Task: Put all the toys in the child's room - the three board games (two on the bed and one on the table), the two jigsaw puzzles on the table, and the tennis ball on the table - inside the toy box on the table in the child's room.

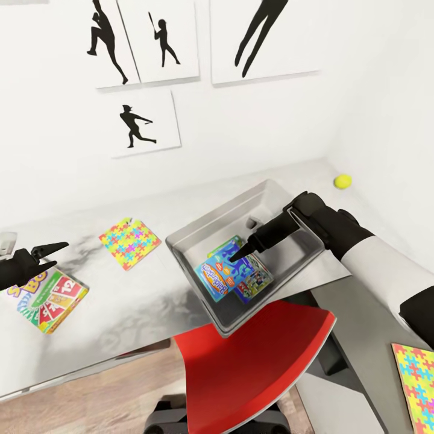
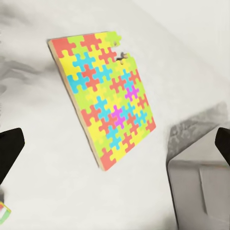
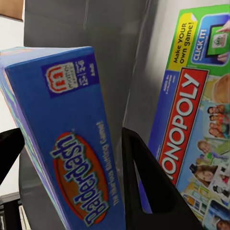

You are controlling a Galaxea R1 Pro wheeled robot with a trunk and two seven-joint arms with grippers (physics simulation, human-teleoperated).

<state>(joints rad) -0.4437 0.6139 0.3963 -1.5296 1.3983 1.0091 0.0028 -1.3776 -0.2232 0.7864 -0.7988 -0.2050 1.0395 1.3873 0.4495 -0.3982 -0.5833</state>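
Note:
The grey toy box (image 1: 193, 236) stands on the table (image 1: 120, 313). My right gripper (image 1: 237, 255) reaches down into it, shut on the blue Balderdash board game (image 1: 216, 277), which stands tilted on its edge; the right wrist view shows that game (image 3: 72, 143) between the two fingers (image 3: 143, 191). A Monopoly game (image 3: 191, 120) lies flat on the box floor beside it. My left gripper (image 1: 49, 254) hangs open over a colourful board game (image 1: 51, 298) at the table's left. One jigsaw puzzle (image 1: 129, 242) (image 2: 103, 96) lies left of the toy box. The tennis ball (image 1: 343, 181) rests at the far right.
A red chair (image 1: 253, 355) is tucked under the table's front edge, below the toy box. A second jigsaw puzzle (image 1: 417, 378) lies at the lower right. The wall behind carries black silhouette posters (image 1: 141, 123). A corner of the toy box (image 2: 201, 191) enters the left wrist view.

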